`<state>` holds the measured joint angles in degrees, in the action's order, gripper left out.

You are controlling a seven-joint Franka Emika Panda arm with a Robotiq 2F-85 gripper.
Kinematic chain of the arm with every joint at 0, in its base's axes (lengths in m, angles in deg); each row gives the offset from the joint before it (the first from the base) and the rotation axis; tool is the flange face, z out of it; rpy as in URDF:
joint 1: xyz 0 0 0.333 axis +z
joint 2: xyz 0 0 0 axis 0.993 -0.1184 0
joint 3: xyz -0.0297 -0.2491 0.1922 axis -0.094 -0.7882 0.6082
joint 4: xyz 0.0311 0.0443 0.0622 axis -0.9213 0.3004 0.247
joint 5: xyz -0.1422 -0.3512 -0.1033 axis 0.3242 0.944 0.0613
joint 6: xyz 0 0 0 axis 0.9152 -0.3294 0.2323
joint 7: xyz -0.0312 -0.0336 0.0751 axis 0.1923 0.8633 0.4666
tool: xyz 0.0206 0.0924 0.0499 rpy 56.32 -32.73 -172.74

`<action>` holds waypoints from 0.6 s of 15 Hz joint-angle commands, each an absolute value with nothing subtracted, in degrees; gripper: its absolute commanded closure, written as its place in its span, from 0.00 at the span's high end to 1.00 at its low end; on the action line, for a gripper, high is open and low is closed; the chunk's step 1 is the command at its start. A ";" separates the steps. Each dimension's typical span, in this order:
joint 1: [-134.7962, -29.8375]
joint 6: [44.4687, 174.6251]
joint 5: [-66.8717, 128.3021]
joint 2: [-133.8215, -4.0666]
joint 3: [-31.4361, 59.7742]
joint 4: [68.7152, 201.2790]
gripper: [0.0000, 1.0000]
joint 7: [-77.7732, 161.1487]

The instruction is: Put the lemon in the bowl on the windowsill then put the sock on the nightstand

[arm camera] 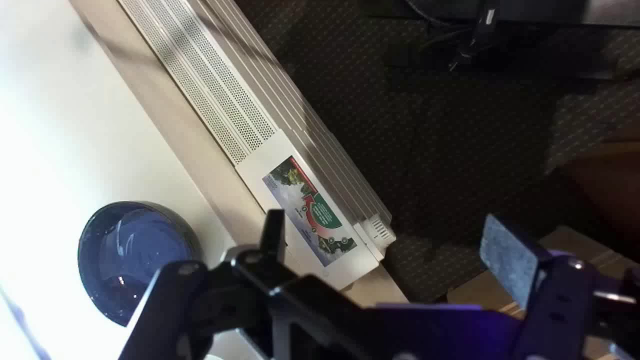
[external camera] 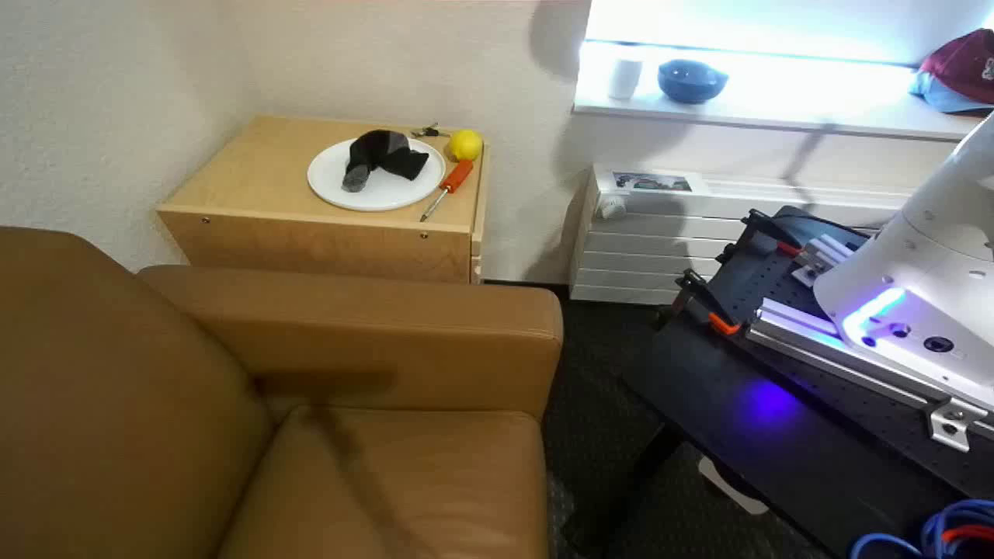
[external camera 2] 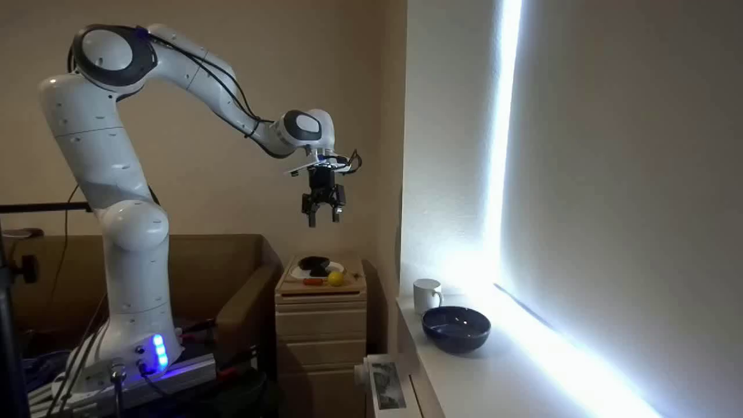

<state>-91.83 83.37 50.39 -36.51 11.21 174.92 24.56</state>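
A wooden table (external camera: 256, 171) stands beside a brown sofa (external camera: 380, 338) in an exterior view. On the table, a plate (external camera: 330, 175) carries a dark sock (external camera: 380, 146), with the lemon (external camera: 466, 145) and a screwdriver (external camera: 458, 176) just beside. The bowl (external camera: 691, 84) sits on the windowsill (external camera: 792, 110) near a mug (external camera: 625, 78). In an exterior view, the claw (external camera 2: 324, 219) hangs in the air, its fingers (external camera 2: 312, 220) wide apart. In the wrist view, a radiator (arm camera: 295, 210) shows between them, the bowl off to one side.
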 commanded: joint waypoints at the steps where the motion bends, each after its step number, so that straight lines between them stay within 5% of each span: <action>1: -91.35 83.24 50.48 -36.51 10.79 174.84 1.00 24.65; 9: -89.45 85.26 47.55 -42.98 12.00 175.02 1.00 27.05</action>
